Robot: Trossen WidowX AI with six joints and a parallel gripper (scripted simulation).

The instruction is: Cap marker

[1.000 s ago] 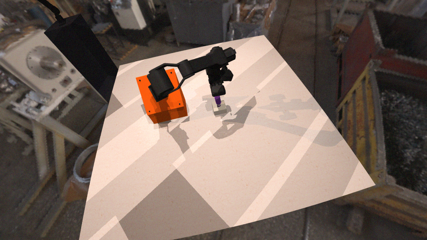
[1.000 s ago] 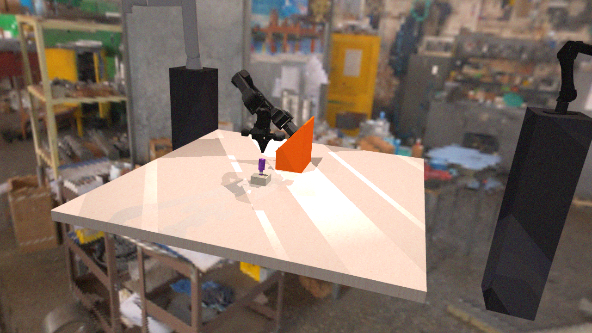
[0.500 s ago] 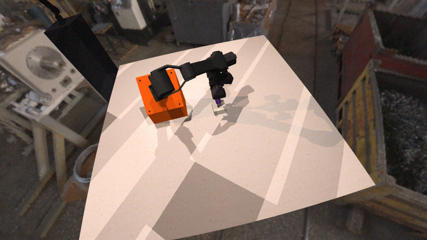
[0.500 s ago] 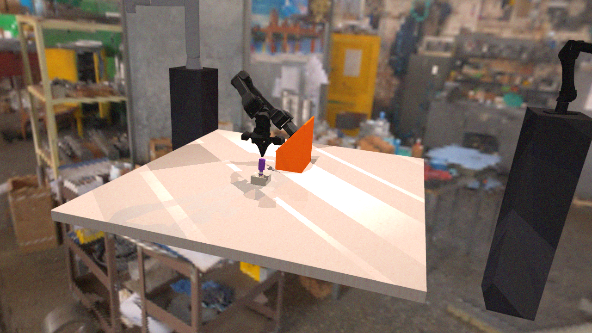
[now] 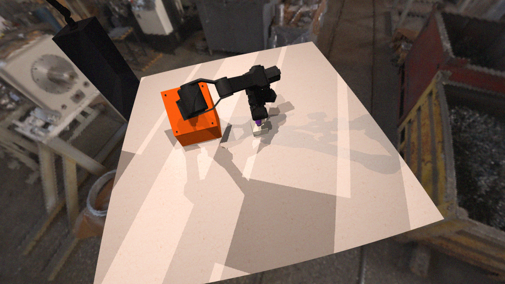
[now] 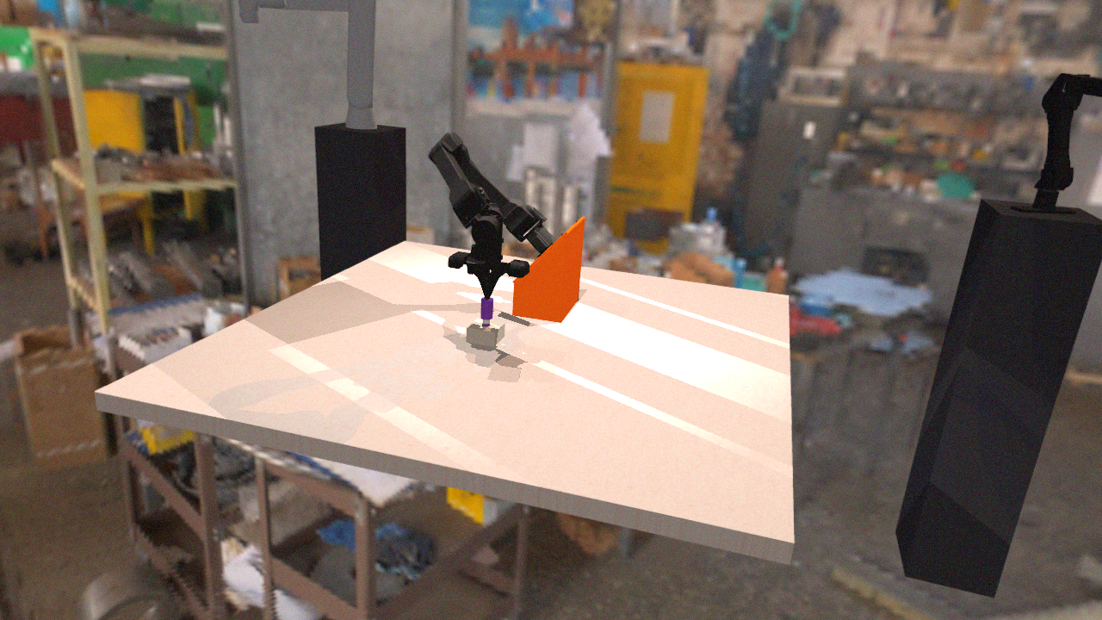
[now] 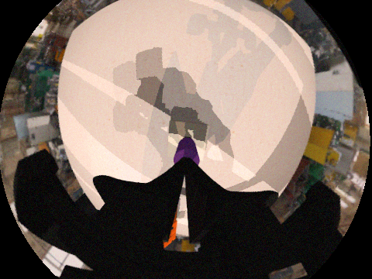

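Observation:
The purple cap (image 5: 259,122) (image 6: 485,310) (image 7: 186,152) sits upright on the marker, which stands in the small grey holder block (image 5: 261,131) (image 6: 485,336) near the middle of the table (image 5: 282,212) (image 6: 616,431). The marker body is hidden under the cap. My gripper (image 5: 259,118) (image 6: 485,295) (image 7: 186,160) points straight down, directly above the cap. Its fingers are shut tight against each other with nothing between them, and their tips meet the cap's top.
The arm's orange base block (image 5: 192,116) (image 6: 551,277) stands just behind and right of the holder. A tall black pillar (image 5: 95,60) (image 6: 360,192) stands behind the table's far corner, and another (image 6: 993,385) stands off its right side.

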